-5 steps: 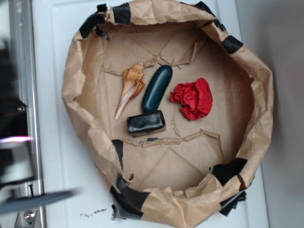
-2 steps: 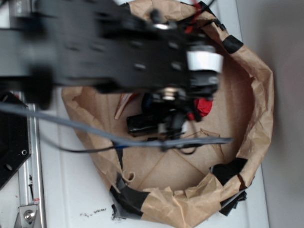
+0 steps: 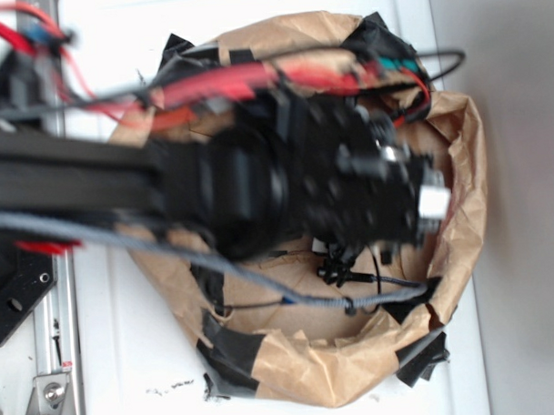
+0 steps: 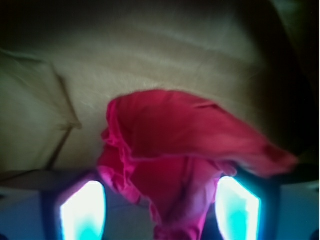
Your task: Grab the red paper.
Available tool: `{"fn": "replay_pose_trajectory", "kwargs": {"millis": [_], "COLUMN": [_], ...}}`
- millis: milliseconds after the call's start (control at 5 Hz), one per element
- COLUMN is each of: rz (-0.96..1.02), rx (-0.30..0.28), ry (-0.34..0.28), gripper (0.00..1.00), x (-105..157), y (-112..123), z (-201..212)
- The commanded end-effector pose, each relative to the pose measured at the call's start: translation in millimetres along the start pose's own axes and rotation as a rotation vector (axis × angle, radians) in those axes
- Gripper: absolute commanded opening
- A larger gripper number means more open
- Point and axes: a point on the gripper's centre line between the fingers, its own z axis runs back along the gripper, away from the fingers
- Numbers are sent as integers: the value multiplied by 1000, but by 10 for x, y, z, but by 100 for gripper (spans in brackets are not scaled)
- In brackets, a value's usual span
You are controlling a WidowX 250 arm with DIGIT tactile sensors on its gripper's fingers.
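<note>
The red paper (image 4: pixel 190 145) is a crumpled bright red wad that fills the middle of the wrist view, lying on brown paper (image 4: pixel 150 55). My gripper (image 4: pixel 160 212) is open and straddles it. The left finger (image 4: pixel 82 210) stands a little apart from the wad, and the right finger (image 4: pixel 237 207) is against its edge. In the exterior view my blurred black arm (image 3: pixel 349 187) reaches into the brown paper bag (image 3: pixel 462 165) and hides both the red paper and the jaws.
The bag's crumpled wall, patched with black tape (image 3: pixel 232 355), rings the work area. Red cables (image 3: pixel 254 81) run along the arm, and a grey cable (image 3: pixel 261 285) crosses the bag's front. A metal rail (image 3: pixel 47 361) lies on the left of the white table.
The arm has swung in from the left over the bag and moved right, now covering the red paper and the other objects inside.
</note>
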Motion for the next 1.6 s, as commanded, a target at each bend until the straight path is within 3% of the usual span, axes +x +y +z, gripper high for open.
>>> {"fn": "replay_pose_trajectory", "kwargs": {"millis": [0, 200, 400, 600, 800, 1000, 1200, 1400], "rz": [4, 27, 143, 293, 328, 370, 333, 485], "rx": [20, -20, -63, -52, -75, -186, -227, -266], "ry": [40, 26, -79, -202, -273, -266, -281, -202], "gripper": [0, 0, 0, 0, 0, 0, 100, 100], "x": [13, -38, -157, -304, -405, -411, -367, -259], "y": [-74, 31, 256, 359, 443, 487, 546, 541], "z": [-13, 118, 571, 1044, 1527, 1787, 1436, 972]}}
